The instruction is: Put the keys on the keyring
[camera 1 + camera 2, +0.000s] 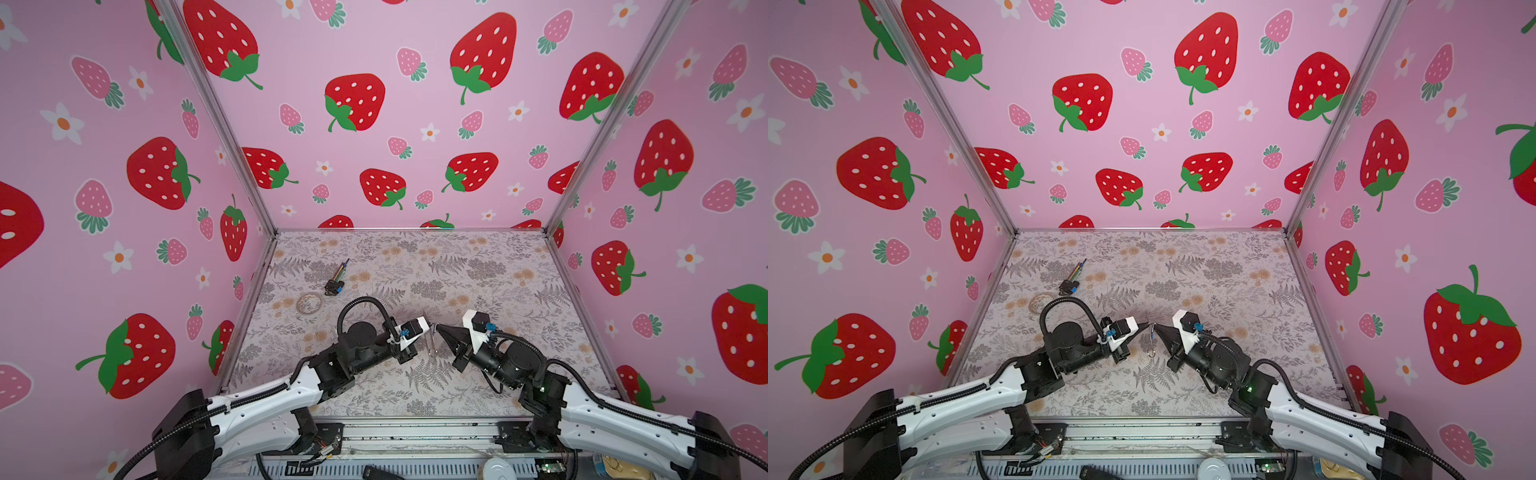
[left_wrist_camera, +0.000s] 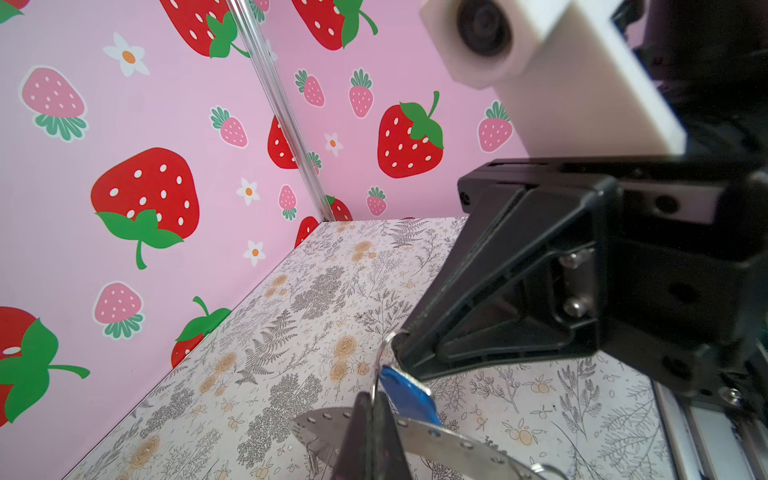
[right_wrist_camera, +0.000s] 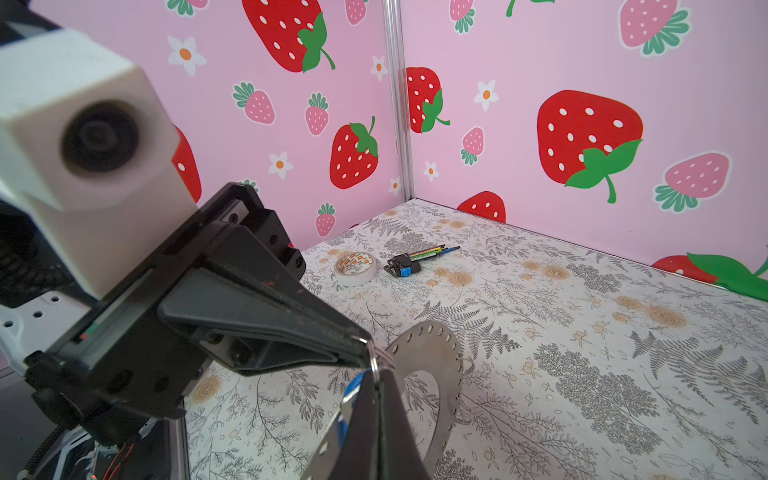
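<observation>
— Where do we see the keyring [image 3: 440, 357]?
— Hanging over the bench [image 1: 478, 266]. Our left gripper [image 3: 363, 345] and right gripper [image 2: 399, 347], both closed, pinch a thin wire loop [image 3: 375, 365] by its rim — the keys [image 2: 409, 399] sit just beside it.

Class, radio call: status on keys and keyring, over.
Left tool and right tool shut, tips meeting. Keyring upright at the tips, keys at its rim; threading unclear. Tape roll, wired plug well clear.

tape roll [image 1: 309, 302] on table [image 1: 498, 291] left | plug [image 1: 334, 286] just behind it | keyring [image 3: 436, 345] above centre
</observation>
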`<state>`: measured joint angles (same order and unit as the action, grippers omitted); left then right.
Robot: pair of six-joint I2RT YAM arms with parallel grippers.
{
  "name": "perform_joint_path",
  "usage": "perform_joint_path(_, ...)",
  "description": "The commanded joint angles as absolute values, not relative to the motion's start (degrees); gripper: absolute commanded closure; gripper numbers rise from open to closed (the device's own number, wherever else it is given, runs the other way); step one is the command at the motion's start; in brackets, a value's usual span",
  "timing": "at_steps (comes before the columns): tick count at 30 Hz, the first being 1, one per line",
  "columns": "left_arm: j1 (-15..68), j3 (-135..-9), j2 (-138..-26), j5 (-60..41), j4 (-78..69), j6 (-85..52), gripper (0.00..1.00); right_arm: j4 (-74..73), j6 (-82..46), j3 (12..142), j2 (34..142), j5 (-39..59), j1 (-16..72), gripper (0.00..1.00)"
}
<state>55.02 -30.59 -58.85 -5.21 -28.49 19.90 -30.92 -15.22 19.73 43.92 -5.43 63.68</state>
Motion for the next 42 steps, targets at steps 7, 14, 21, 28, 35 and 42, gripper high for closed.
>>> perform_joint_path(7,56.28,-31.55,-57.79,-7.49,-30.55,23.09,1.00,-31.13,-19.77,21.08,45.64,-10.11,63.19,1.00)
perform_joint_path(14,56.95,-31.56,-57.63,-7.52,-29.96,24.40,1.00,-28.60,-21.78,23.74,47.68,-10.88,63.11,1.00)
perform_joint_path(21,56.95,-31.58,-57.65,-6.83,-29.85,24.36,1.00,-30.20,-20.30,22.12,44.35,-9.57,63.02,1.00)
perform_joint_path(28,56.95,-31.73,-57.82,-6.16,-30.05,23.78,1.00,-29.93,-18.53,21.80,44.55,-5.60,63.09,1.00)
perform_joint_path(35,56.16,-31.11,-57.17,-6.35,-31.83,22.42,1.00,-30.76,-20.44,19.41,42.39,-6.78,63.02,1.00)
perform_joint_path(42,54.78,-30.43,-56.56,-9.97,-33.91,21.40,1.00,-31.43,-22.30,16.57,39.54,-8.14,63.03,1.00)
